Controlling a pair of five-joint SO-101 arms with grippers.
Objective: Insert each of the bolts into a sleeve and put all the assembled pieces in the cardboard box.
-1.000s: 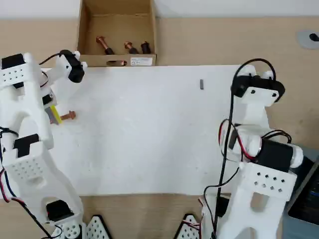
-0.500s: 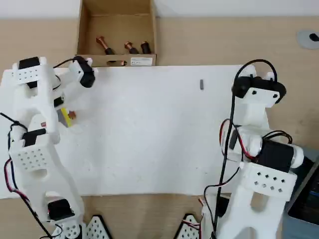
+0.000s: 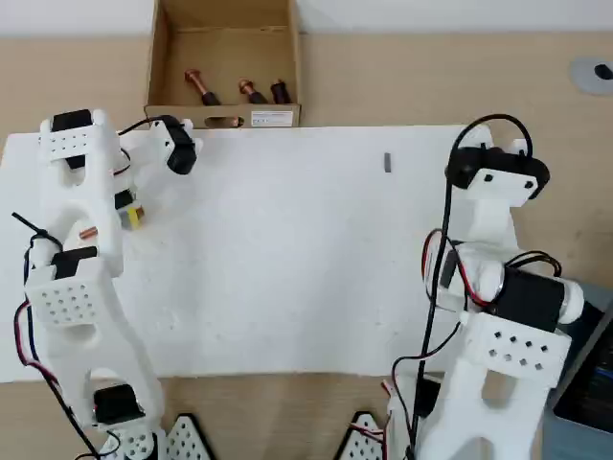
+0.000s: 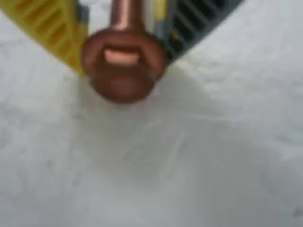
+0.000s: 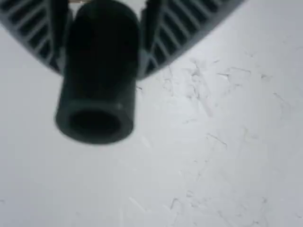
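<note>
Left gripper [image 4: 124, 21] is clamped tight on a copper bolt [image 4: 123, 64], head poking out over the white mat [image 4: 189, 156]. Right gripper [image 5: 102, 28] squeezes a black sleeve [image 5: 97, 80], open end outward. At the mat's far edge, the cardboard box [image 3: 158, 57] holds three assembled pieces [image 3: 251, 91]. A small dark piece [image 3: 387, 162] lies loose on the mat.

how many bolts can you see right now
4. Three lie in the cardboard box: left bolt, middle bolt, right bolt. The fourth bolt sits in the left gripper's jaws. More may hide behind the box wall.
</note>
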